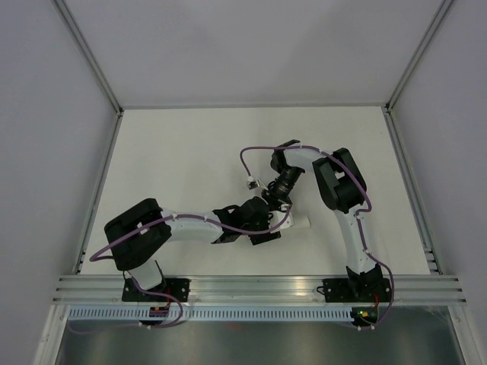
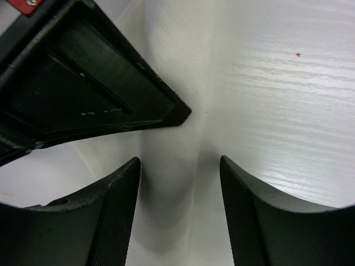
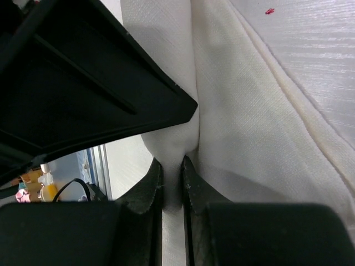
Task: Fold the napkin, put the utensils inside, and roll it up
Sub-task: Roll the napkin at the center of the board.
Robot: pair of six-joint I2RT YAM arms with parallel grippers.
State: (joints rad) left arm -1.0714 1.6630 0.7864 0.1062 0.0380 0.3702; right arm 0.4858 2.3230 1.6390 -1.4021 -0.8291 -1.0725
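Evidently the job is at its rolling stage: the thin white cloth napkin [image 1: 302, 223] lies as a narrow bundle on the off-white wood-grained tabletop [image 1: 190, 152], towards the near edge and between the two arms. In the overhead view one stubby end pokes out to the right of the wrists. The black two-finger right gripper [image 3: 172, 163] has its jaws pressed almost together on a raised pleat of the napkin, pinching the cloth between the pads. That grip, I judge, is there to anchor the bundle so the layers do not spring loose. The black two-finger left gripper [image 2: 178, 160] is spread, its textured fingers [image 2: 119, 216] standing either side of a soft ridge of the napkin without clamping it. The cloth runs up between them towards the other tool's dark body. Straddling the ridge this way looks like a set-up either for a bite or for nudging the roll along while the partner holds. Both tools crowd the same stretch of cloth, so the risk is a knock between them or a tug that loosens the bundle. No utensils show in any view, and I cannot tell whether the slim cutlery sits inside the folds.
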